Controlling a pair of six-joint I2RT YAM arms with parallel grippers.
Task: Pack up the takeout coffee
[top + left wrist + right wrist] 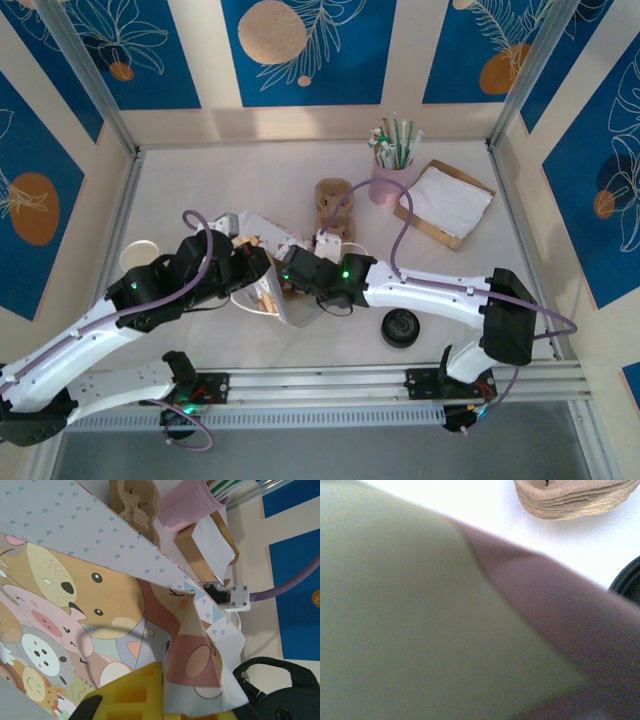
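A paper bag (298, 308) printed with cartoon animals is held up at the table's middle, between both arms. In the left wrist view my left gripper (170, 700) is shut, its yellow fingers (135, 690) pinching a fold of the bag (75, 595). My left gripper (255, 272) meets my right gripper (288, 272) at the bag's mouth. The right one is shut on the rim, and bag paper (420, 630) covers its camera and hides its fingers. The takeout coffee (400, 327) stands right of the bag, seen from above as a black round lid (631, 580).
A plain cream cup (140, 258) stands at the left beside the left arm. Behind the bag are a stack of brown pulp carriers (335, 205), a pink cup of straws (392, 170) and a napkin box (445, 200). Frame posts and walls close in the table.
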